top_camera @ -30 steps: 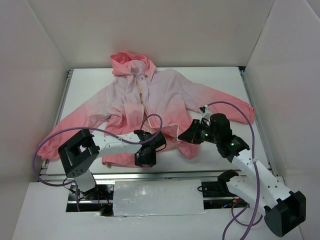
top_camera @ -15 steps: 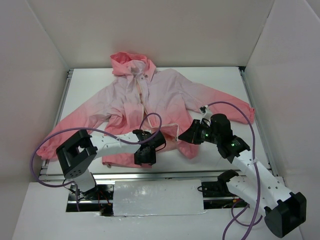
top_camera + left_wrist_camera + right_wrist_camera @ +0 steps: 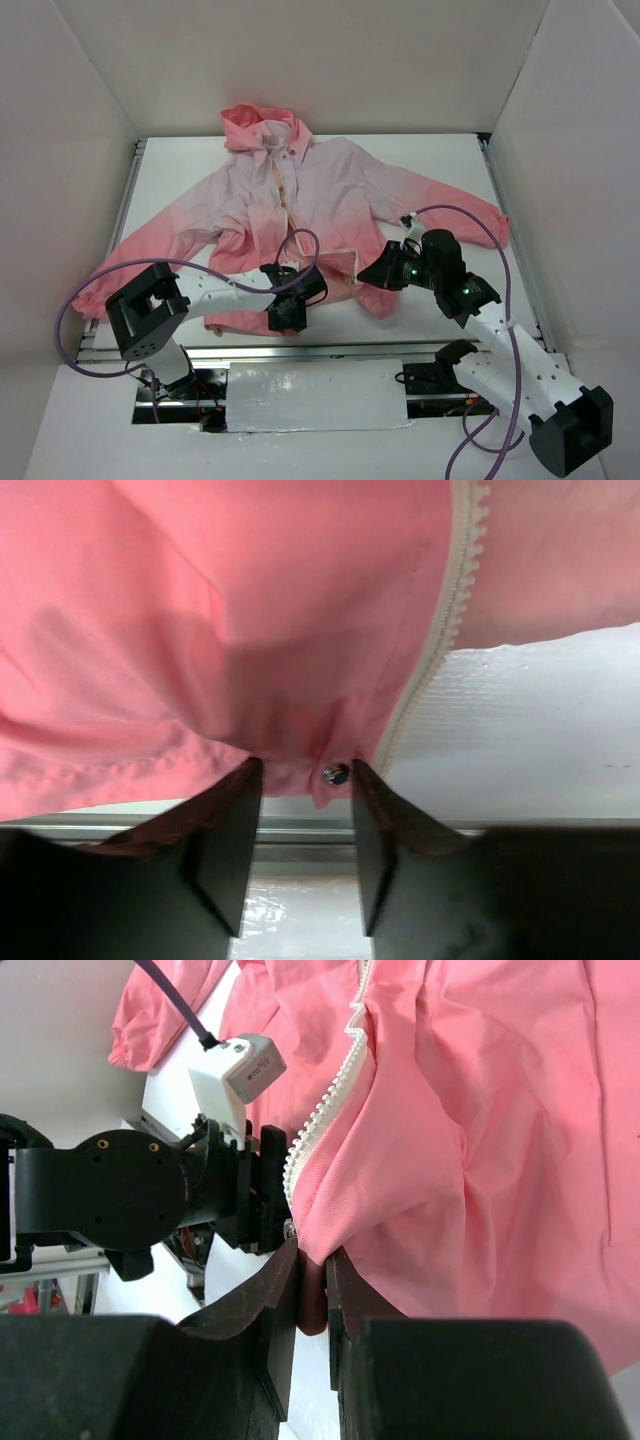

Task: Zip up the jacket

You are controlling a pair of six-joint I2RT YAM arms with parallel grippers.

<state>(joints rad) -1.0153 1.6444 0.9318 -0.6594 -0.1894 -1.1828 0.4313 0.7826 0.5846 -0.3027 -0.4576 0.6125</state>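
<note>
Nudged slightly left, left gripper [image 3: 303,772] straddles the jacket [image 3: 320,190] hem corner, jaws apart, while right gripper [image 3: 312,1282] pinches the facing zipper edge.

Jacket [image 3: 320,190] (hem perhaps overhanging) on white table [image 3: 450,160]

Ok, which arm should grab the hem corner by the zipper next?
Left. The left gripper stands open astride the jacket's hem corner beside the zipper teeth; the right gripper is shut on the other front edge.
</note>
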